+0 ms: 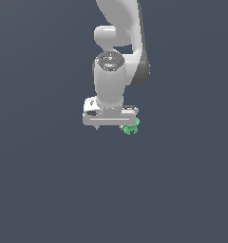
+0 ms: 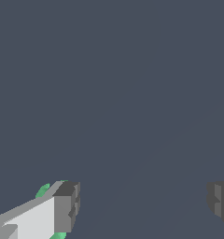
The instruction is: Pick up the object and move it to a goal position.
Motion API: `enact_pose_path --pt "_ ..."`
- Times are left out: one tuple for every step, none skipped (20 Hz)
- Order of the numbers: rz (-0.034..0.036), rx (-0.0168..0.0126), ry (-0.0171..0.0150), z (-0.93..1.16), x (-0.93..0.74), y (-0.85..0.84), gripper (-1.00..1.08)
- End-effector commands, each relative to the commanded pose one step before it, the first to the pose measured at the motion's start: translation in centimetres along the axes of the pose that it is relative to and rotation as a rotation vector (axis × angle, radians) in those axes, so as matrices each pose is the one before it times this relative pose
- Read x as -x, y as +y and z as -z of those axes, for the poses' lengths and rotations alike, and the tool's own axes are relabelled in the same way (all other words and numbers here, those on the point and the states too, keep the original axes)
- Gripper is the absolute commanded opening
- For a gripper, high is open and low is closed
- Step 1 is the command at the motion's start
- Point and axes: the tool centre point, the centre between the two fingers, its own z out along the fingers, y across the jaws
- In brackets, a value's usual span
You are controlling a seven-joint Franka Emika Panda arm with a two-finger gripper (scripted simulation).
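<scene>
The object [image 1: 131,128] is a tiny bright green lumpy item on the dark grey surface. It pokes out from under the end of my white gripper [image 1: 109,127] on the exterior view's right. In the wrist view the gripper [image 2: 144,203] is open, its two fingers far apart with nothing between them. The object [image 2: 43,190] shows only as green slivers behind and outside one finger [image 2: 65,207], not between the fingers. The other finger [image 2: 220,201] is at the frame edge.
The white arm [image 1: 117,47] rises above the gripper and hides the surface behind it. A plain dark grey surface [image 1: 49,180] fills the rest of both views.
</scene>
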Motion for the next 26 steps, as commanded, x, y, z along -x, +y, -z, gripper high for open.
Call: enact_pose_path --pt "0.00000 0.00000 0.00000 0.000 0.000 0.001 1.00" --pt "-0.00097 0.00037 -0.00059 -0.015 0.008 0.061 1.00" --pt "-0.00276 0.00100 -0.00167 -0.042 0.025 0.176 1.00" --pt "-0.00441 0.00163 -0.00272 -0.067 0.042 0.288 1.00" --pt "-0.00595 0.00227 -0.00379 -0.094 0.056 0.401 1.00" --pt "-0.00707 0.00283 -0.00475 -0.115 0.069 0.505 1.00" --pt "-0.00729 0.00320 -0.00536 -0.128 0.074 0.574 1.00" --pt "-0.00505 0.00259 -0.00434 -0.100 0.055 0.472 1.00" --pt "-0.00276 0.00188 -0.00313 -0.068 0.035 0.348 1.00" --pt "-0.00085 0.00122 -0.00200 -0.040 0.017 0.228 1.00" --pt "0.00067 0.00065 -0.00102 -0.020 -0.001 0.102 1.00" --pt "0.00095 -0.00010 0.00022 0.017 -0.002 0.012 1.00" --pt "0.00000 0.00000 0.00000 -0.017 -0.012 -0.033 1.00" --pt "-0.00031 -0.00061 0.00098 0.030 0.006 -0.089 1.00" --pt "-0.00197 -0.00038 0.00051 0.001 0.009 -0.071 1.00" --pt "-0.00314 -0.00028 0.00029 -0.013 0.016 -0.076 1.00" --pt "-0.00446 -0.00027 0.00020 -0.020 0.025 -0.072 1.00" --pt "-0.00569 -0.00026 0.00013 -0.028 0.033 -0.076 1.00" --pt "-0.00690 -0.00027 0.00008 -0.035 0.040 -0.081 1.00" --pt "-0.00796 -0.00030 0.00007 -0.041 0.048 -0.094 1.00" --pt "-0.00894 -0.00038 0.00013 -0.045 0.054 -0.110 1.00" --pt "-0.00992 -0.00048 0.00023 -0.048 0.062 -0.133 1.00" --pt "-0.01092 -0.00058 0.00032 -0.052 0.070 -0.156 1.00" --pt "-0.01198 -0.00066 0.00037 -0.056 0.079 -0.172 1.00" --pt "-0.01313 -0.00071 0.00036 -0.062 0.090 -0.181 1.00" --pt "-0.01428 -0.00074 0.00034 -0.068 0.101 -0.190 1.00"
